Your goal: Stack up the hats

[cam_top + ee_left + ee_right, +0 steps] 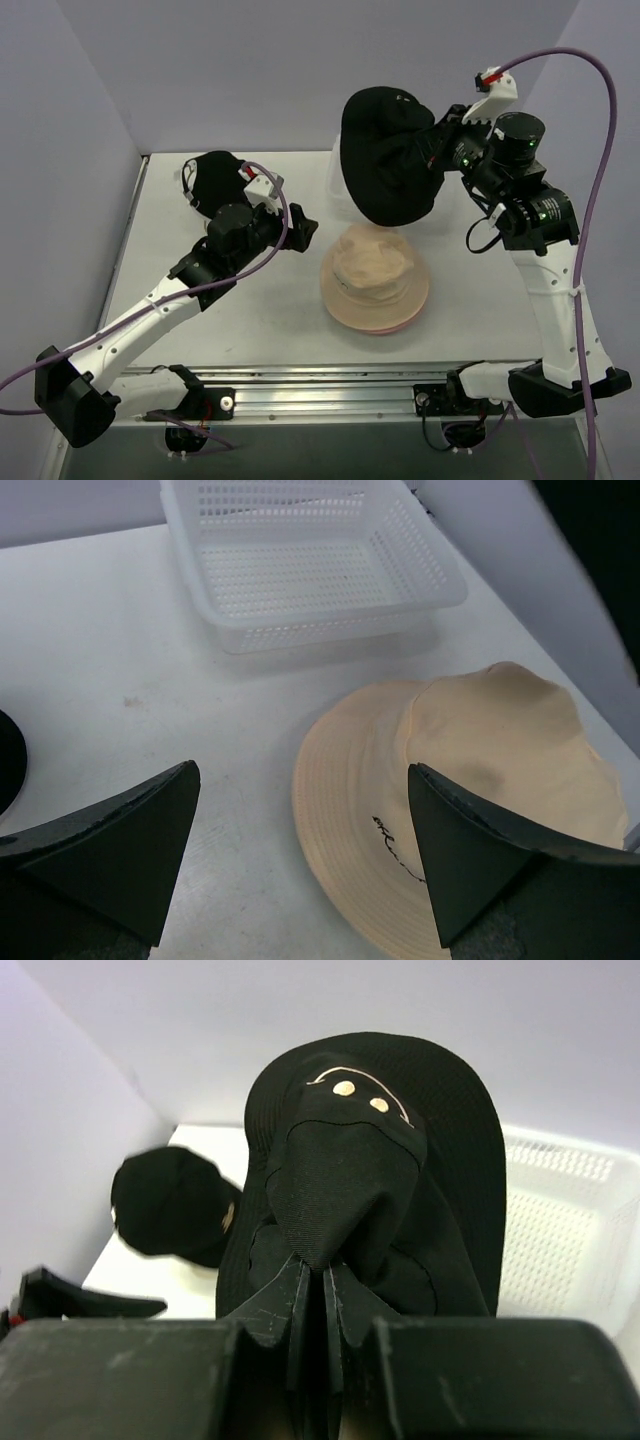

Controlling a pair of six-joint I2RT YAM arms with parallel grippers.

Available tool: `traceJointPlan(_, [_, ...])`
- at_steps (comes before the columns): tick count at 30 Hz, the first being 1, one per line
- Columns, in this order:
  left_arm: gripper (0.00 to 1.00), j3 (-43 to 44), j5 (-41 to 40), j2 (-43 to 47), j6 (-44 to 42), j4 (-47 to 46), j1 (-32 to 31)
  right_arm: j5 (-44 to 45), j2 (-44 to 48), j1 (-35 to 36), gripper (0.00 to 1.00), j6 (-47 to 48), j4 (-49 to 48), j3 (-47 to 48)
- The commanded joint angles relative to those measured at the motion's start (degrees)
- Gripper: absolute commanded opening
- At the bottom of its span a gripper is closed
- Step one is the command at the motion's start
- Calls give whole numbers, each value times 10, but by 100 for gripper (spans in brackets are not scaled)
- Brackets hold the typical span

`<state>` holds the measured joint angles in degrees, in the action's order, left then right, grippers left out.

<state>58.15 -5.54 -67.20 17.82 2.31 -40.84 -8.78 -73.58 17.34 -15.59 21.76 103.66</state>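
Note:
My right gripper (432, 150) is shut on the crown of the black bucket hat (385, 155) and holds it in the air above the table's back. The pinched fabric shows between its jaws in the right wrist view (340, 1170). The tan bucket hat (374, 275) lies mid-table on a pink hat whose brim edge (385, 328) shows beneath it. The tan hat also shows in the left wrist view (480, 780). My left gripper (300, 228) is open and empty, left of the tan hat. A black cap (215, 180) lies at the back left.
A white mesh basket (310, 565) stands at the back, mostly hidden behind the held hat in the top view. Grey walls close the table on three sides. The black cap also shows in the right wrist view (170, 1205).

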Motion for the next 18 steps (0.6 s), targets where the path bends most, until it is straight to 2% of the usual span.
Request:
traceJointPlan(1, [94,2,15,26,5,-55,-3,-14,23,20,0,-9,26,-12])
traceJointPlan(6, [94,-11,4,33,1,-68,-3,10,51,24,0,-22,58,-44])
traceJointPlan(11, [94,-8,-3,22,-7,-67,-3,-61,67,24,0,-37,80,-53])
traceJointPlan(15, [94,21,-75,12,-31,-24,-22,-49,62,24,0,-29,125,-28])
traceJointPlan(18, [94,11,-92,21,-37,-11,-31,-67,66,24,0,-28,152,-32])
